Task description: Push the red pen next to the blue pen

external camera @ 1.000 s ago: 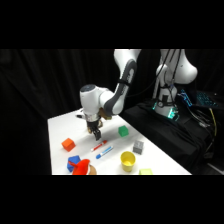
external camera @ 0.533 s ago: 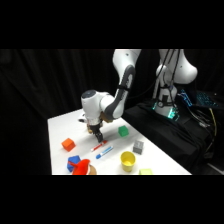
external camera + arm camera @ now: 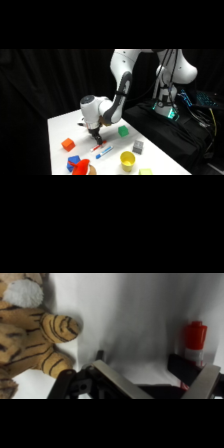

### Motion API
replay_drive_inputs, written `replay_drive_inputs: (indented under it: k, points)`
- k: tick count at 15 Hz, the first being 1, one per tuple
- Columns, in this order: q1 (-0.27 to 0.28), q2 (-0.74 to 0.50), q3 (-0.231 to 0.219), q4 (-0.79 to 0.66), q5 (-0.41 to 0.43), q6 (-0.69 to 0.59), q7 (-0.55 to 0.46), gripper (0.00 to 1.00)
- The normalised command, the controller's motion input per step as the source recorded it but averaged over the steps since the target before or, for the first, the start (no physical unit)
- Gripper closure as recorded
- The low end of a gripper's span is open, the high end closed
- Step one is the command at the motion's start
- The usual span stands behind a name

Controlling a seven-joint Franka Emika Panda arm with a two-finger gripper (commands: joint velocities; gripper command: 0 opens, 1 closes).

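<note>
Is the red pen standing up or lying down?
Lying down. The red pen rests flat on the white table, just beside the blue pen, under the gripper.

On the worktop [image 3: 60, 130] I count two pens, the red pen [image 3: 96, 147] and the blue pen [image 3: 104, 151]; five blocks, orange-red [image 3: 68, 144], blue [image 3: 74, 161], green [image 3: 123, 131], grey [image 3: 138, 146], yellow-green; one yellow cup [image 3: 127, 160]; one red cup [image 3: 81, 167]; one striped tiger toy [image 3: 30, 334].

A tiger toy [image 3: 32, 331] lies on the white table [image 3: 135, 314] at the left. The red pen [image 3: 194, 340] lies beside the right finger [image 3: 202, 380].
</note>
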Motion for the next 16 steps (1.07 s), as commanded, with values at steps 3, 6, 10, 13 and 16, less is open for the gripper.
replay_drive_inputs:
  k: [3,6,10,13,16]
  points:
    - [0.209,0.10,-0.024,0.19,-0.047,-0.06,0.12,0.00]
    - [0.297,0.12,-0.026,0.17,-0.072,-0.07,0.25,0.00]
    - [0.311,0.16,-0.051,0.16,-0.108,-0.07,0.31,0.00]
    - [0.119,0.02,-0.011,0.10,-0.051,-0.24,0.20,0.00]
    - [-0.006,-0.33,-0.007,-0.08,-0.025,-0.47,0.09,0.00]
